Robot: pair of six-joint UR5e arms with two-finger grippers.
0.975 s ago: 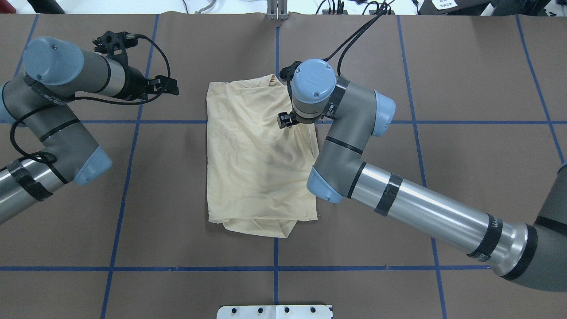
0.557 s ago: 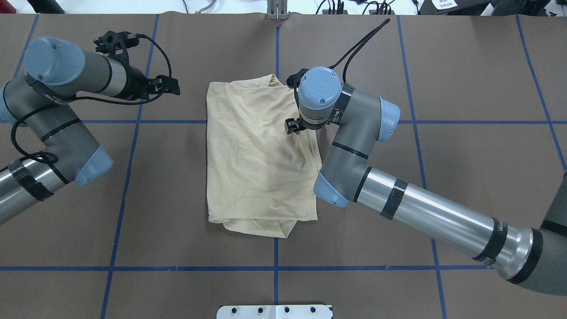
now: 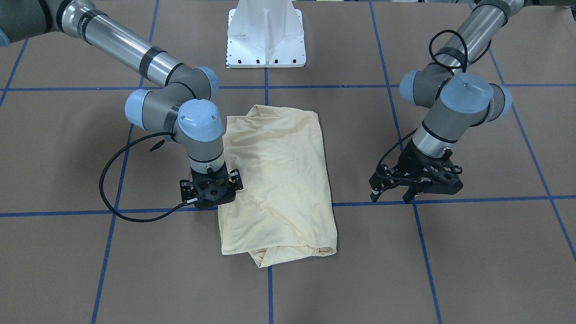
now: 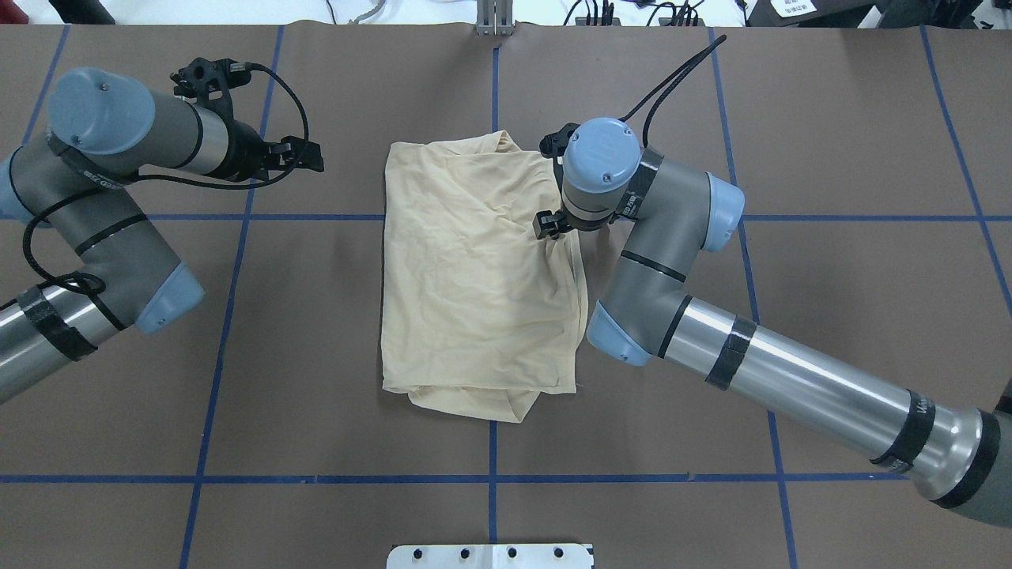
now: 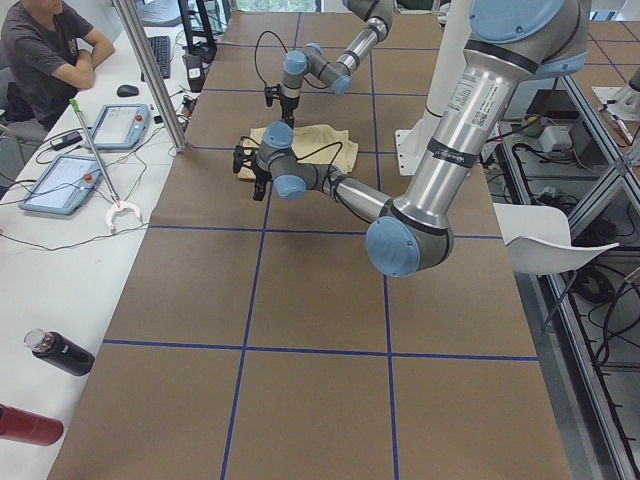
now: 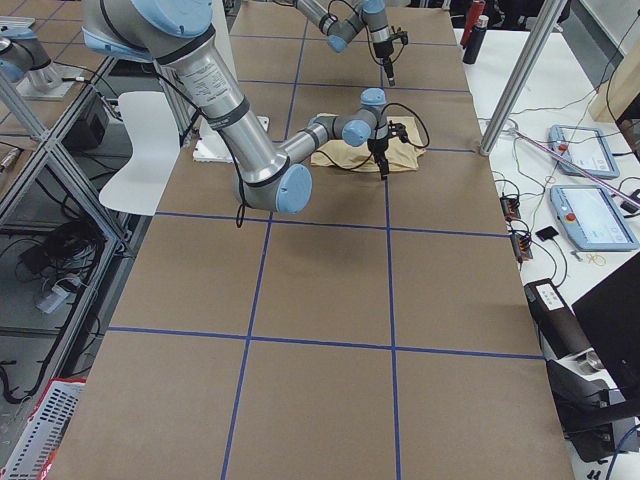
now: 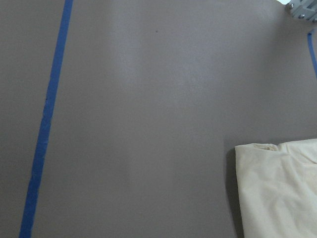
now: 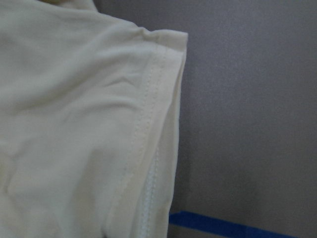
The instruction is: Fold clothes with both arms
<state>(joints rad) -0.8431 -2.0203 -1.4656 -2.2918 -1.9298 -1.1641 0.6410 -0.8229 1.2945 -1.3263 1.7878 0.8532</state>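
A brown-papered table (image 4: 830,142) gridded with blue tape (image 4: 213,379) holds the folded T-shirt (image 4: 474,276) at its middle. The right arm (image 4: 791,379) bends at the elbow, wrist pointing straight down. The right gripper (image 3: 209,198) sits on the shirt's right edge toward the far end; its jaws are open. The left arm (image 4: 118,237) is folded back, and the left gripper (image 3: 407,191) hangs spread over bare table, well left of the shirt.

Right hand (image 3: 210,197) low, left hand (image 3: 391,196) splayed

Overhead, front, sides, wrists; shared T-shirt (image 4: 474,276)
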